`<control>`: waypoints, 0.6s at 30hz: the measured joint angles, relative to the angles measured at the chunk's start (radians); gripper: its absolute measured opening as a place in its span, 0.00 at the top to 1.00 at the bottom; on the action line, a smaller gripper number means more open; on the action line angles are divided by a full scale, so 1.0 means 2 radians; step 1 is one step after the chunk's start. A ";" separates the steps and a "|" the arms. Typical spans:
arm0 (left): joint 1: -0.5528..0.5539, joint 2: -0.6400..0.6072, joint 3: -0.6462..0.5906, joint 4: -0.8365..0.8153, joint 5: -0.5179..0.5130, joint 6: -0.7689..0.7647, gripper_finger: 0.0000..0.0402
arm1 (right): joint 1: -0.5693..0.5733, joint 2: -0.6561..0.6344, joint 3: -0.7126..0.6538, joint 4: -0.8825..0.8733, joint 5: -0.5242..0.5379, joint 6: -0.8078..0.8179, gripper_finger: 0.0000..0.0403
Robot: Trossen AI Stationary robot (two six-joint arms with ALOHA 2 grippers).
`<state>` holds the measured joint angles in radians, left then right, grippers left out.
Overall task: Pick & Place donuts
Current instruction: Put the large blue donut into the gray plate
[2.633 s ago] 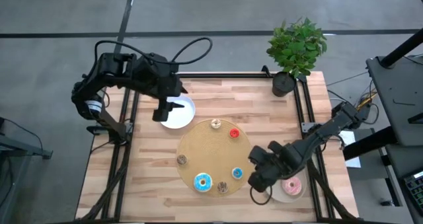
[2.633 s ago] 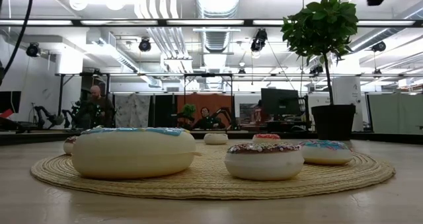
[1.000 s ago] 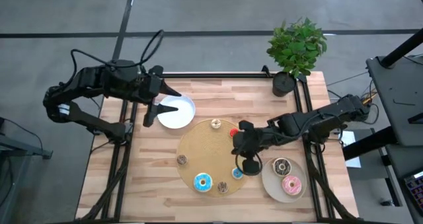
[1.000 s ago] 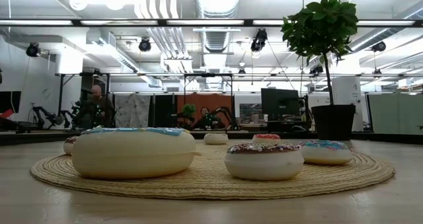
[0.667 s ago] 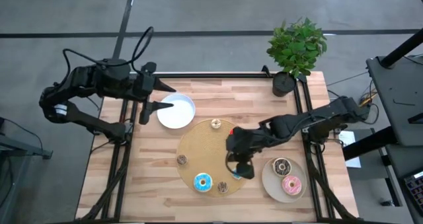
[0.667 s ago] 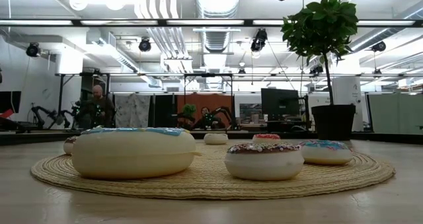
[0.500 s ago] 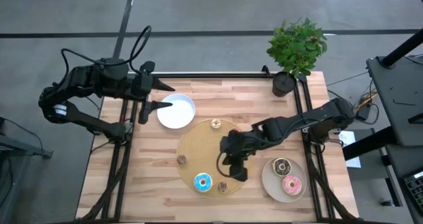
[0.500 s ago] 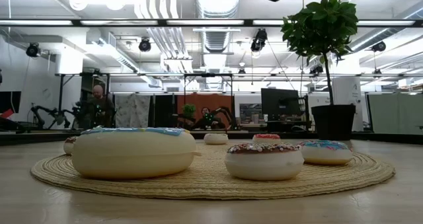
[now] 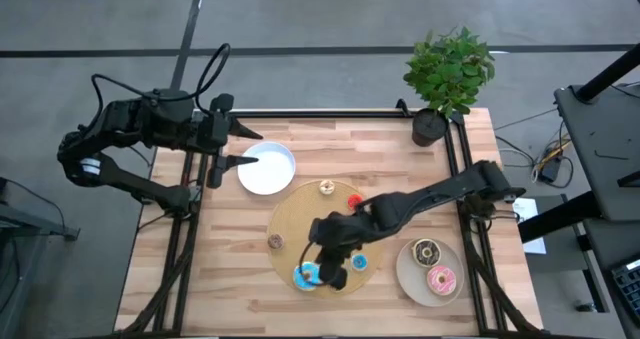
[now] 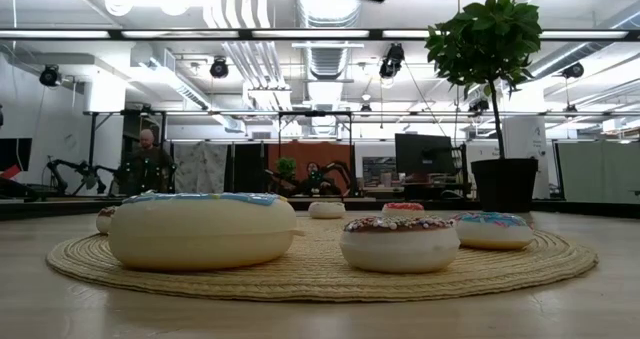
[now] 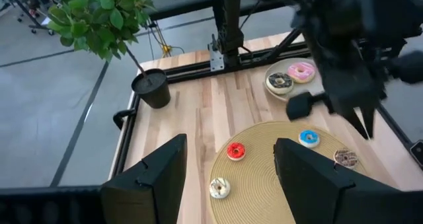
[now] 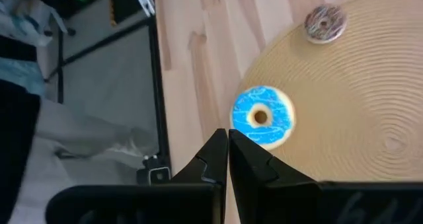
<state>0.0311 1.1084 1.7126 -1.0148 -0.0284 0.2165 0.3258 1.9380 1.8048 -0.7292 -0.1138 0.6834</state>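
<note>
**Right arm moving over the big blue donut**

The right gripper (image 9: 322, 263) has its fingers pressed together, holding nothing, right above the blue iced donut (image 12: 262, 116), which lies flat, hole up, near the woven mat's (image 9: 300, 219) edge. Six donuts are on the mat and two on the beige plate (image 9: 412, 271): chocolate (image 9: 427, 251) and pink (image 9: 440, 278). The left gripper (image 9: 243, 147) waits with fingers spread beside the white plate (image 9: 270, 169).
</note>
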 joint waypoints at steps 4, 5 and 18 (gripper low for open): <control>0.000 0.000 0.000 -0.007 0.000 0.000 0.50 | -0.001 0.042 0.030 -0.029 0.000 -0.003 0.98; 0.000 0.000 0.000 -0.007 0.000 0.000 0.50 | -0.001 0.052 0.039 -0.041 0.001 -0.006 0.98; 0.000 0.006 0.000 -0.007 0.000 0.004 0.50 | -0.004 0.154 0.124 -0.110 0.001 -0.012 0.95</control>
<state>0.0312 1.1206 1.7123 -1.0289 -0.0289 0.2239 0.3180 2.2451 2.0535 -0.9494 -0.1126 0.6586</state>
